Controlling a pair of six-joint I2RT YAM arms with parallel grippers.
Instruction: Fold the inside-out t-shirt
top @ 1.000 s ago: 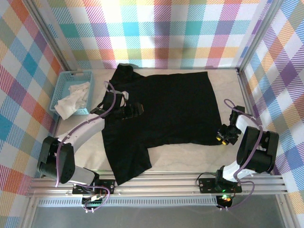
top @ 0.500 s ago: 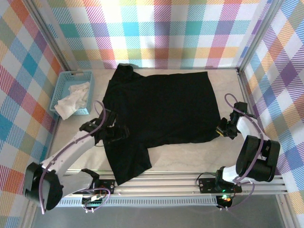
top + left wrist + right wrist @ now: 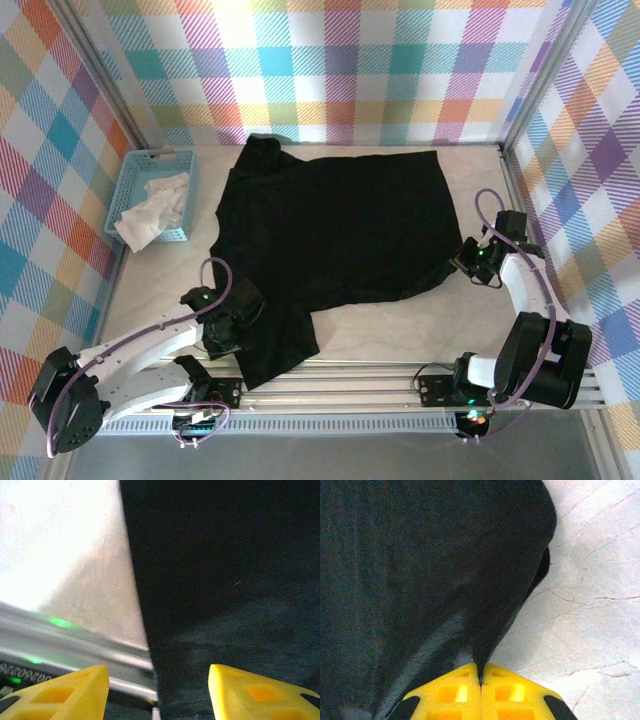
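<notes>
The black t-shirt (image 3: pixel 340 225) lies spread flat across mid-frame, its long axis running left to right. The right gripper (image 3: pixel 481 672) is clamped on its lower-right hem corner. The left gripper (image 3: pixel 159 682), jaws apart, straddles the lower-left flap's edge.

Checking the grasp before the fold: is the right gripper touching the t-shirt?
Touching. The right wrist view shows the right gripper shut, with a fold of the t-shirt pinched between its yellow fingers.
</notes>
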